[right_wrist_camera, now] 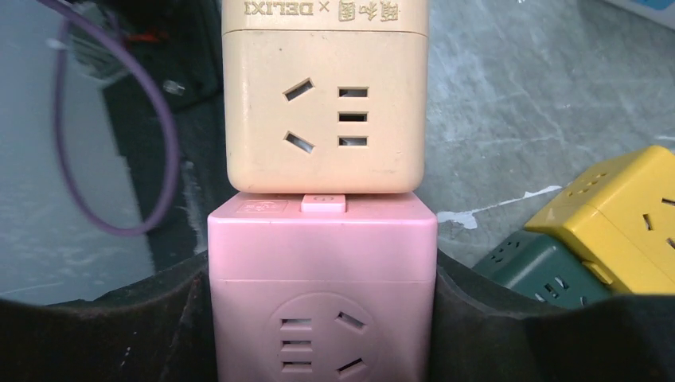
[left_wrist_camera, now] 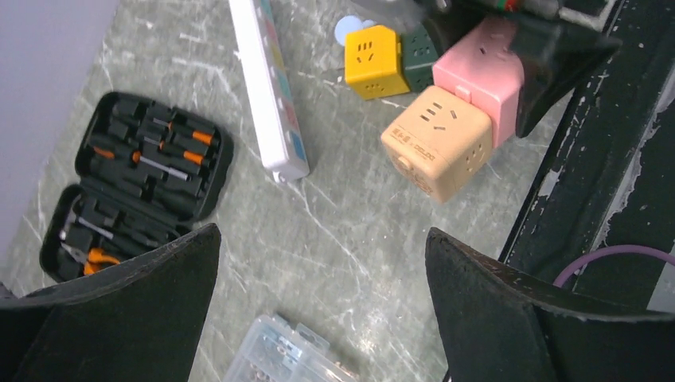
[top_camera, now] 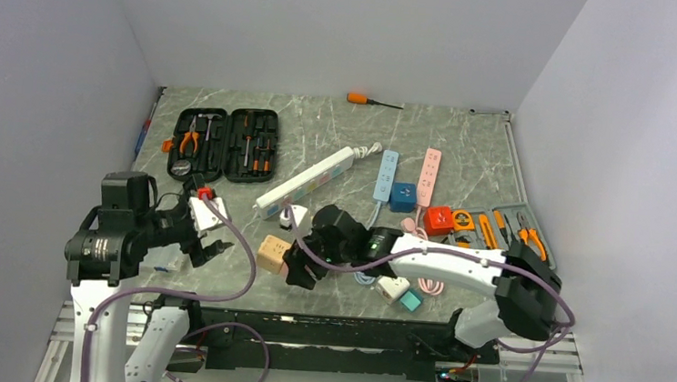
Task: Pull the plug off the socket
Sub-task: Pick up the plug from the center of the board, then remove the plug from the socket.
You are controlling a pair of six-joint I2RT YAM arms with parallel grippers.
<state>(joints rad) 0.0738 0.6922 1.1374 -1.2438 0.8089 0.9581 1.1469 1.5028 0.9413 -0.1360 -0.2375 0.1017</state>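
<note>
Item: pink cube plug (right_wrist_camera: 322, 263) — mated to beige cube socket (right_wrist_camera: 325, 103), close to the bench's (left_wrist_camera: 342, 239) near edge. Gripped at both sides by right tool (right_wrist_camera: 322, 334), evidently for pulling apart. Also: left tool (left_wrist_camera: 322, 306) — spread wide, empty, probably to brace the socket.

- Pink plastic cube socket (right_wrist_camera: 322, 286): bottom cut by frame edge, flanks covered by right claw (right_wrist_camera: 322, 338).
- Beige plastic cube socket (right_wrist_camera: 325, 103): top cut off.
- Dark green cube socket (right_wrist_camera: 541, 274): partly behind yellow cube socket (right_wrist_camera: 629, 215).
- Clear plastic box (left_wrist_camera: 286, 358): cut off, contents unreadable.

left hand (left_wrist_camera: 318, 267) spread wide, right hand (right_wrist_camera: 321, 306) clamped.
</note>
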